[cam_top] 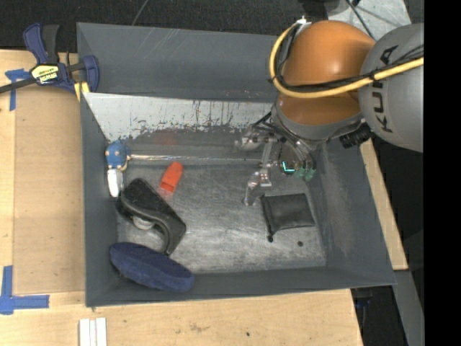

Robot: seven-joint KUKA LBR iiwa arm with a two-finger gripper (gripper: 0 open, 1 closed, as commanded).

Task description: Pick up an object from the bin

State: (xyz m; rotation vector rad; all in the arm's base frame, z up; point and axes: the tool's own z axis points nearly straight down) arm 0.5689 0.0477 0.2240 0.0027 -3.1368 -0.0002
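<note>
Black square pouch (289, 211) lies flat on the floor of the bin (180, 56), right of centre. I note the gripper (268, 180) low over the pouch's upper left edge; whether it is spread or pressed together I cannot tell. An orange block (171, 177) and a blue pad (151, 267) lie well apart, to the left.

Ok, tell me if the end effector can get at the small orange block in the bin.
Probably yes. The orange block lies alone on bare bin floor, apart from the black curved thing below it, and nothing lies between it and the end effector, beside the black flat pouch.
</note>
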